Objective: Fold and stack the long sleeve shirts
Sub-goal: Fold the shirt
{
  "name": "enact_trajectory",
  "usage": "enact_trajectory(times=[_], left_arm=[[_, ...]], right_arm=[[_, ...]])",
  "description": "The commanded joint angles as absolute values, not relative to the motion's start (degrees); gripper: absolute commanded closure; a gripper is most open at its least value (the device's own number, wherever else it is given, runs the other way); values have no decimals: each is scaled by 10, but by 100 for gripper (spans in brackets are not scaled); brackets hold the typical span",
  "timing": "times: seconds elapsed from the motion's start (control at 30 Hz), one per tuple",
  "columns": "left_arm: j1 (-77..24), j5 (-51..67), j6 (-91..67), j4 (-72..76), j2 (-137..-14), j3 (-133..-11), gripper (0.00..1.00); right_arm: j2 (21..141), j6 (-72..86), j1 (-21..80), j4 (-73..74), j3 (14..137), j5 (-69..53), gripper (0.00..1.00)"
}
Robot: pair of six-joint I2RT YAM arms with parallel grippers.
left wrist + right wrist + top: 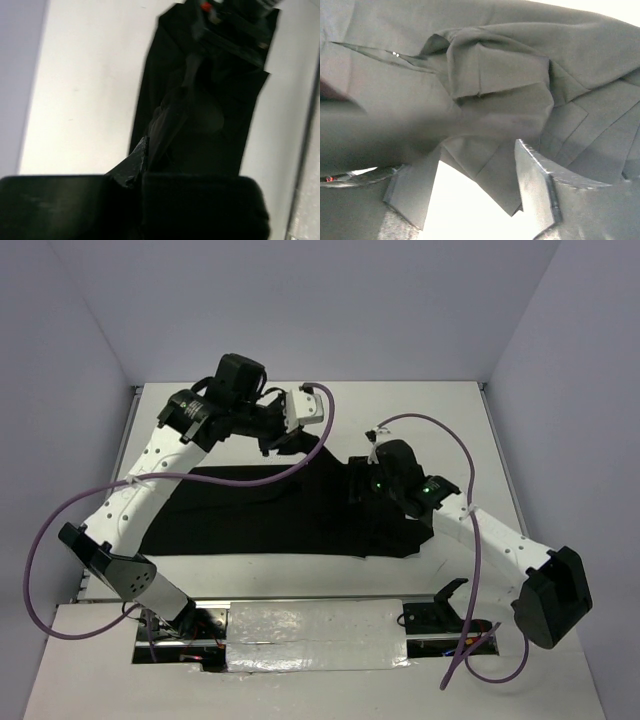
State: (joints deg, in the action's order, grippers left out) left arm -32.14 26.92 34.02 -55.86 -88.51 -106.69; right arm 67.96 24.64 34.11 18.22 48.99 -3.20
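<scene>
My left pincer point(272, 447) is at the far edge of the black shirt point(260, 515), a bit left of the middle of the worktop point(430, 420). It is pressed together, and it pinches a bit of the shirt. From my left wrist I see the cloth climb up in a soft ridge to my finger point(134, 167). The rest of the shirt lies flat on the white worktop past it.

My right pincer point(360, 483) is over the right part of the shirt. Its two fingers are spread apart and it holds nothing. From my right wrist I see one finger point(537, 185) low on the right. The other side, low on the left, is too blurry to make out well. Between them I see a patch of white worktop and a loose edge of the shirt. Just past the fingers the cloth is bunched up, with one flap folded over and more layers beside it.

The shirt lies in the middle of the worktop, stretched long from left to right. Its left part is flat and smooth. Its right part, under my right arm, is crumpled and lies in layers. The near edge of the shirt runs almost straight.

My two pincers are apart, the left one farther back and the right one nearer and to the right. Purple cables point(60, 530) loop out from both my arms.
</scene>
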Motion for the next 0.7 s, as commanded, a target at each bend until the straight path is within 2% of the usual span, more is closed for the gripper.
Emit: enact_trajectory(times=[0.0, 0.1, 0.2, 0.3, 0.37, 0.4, 0.47, 0.5, 0.57, 0.67], left_arm=[[-323, 193, 322, -544, -885, -1117, 100], [-322, 128, 323, -506, -883, -1128, 100], [-322, 88, 320, -471, -882, -1136, 100], [-323, 66, 328, -439, -885, -1148, 100], [-322, 38, 337, -405, -887, -1147, 100], [-323, 27, 350, -380, -889, -1150, 100], [-323, 7, 377, -360, -898, -1157, 100], [-323, 3, 385, -351, -903, -1169, 100], [-322, 3, 412, -326, -918, -1180, 100], [-322, -33, 440, -296, -934, -1190, 100]], right_arm=[[662, 254, 342, 170, 501, -12, 31], [679, 260, 316, 179, 505, -43, 24], [675, 285, 263, 143, 483, -131, 24], [667, 312, 237, 120, 475, -155, 24], [678, 299, 232, 124, 490, -149, 32], [691, 288, 232, 126, 496, -147, 50], [699, 252, 232, 127, 509, -138, 70], [700, 240, 233, 124, 512, -136, 86], [699, 207, 235, 108, 519, -133, 95], [689, 181, 243, 66, 515, -145, 97]])
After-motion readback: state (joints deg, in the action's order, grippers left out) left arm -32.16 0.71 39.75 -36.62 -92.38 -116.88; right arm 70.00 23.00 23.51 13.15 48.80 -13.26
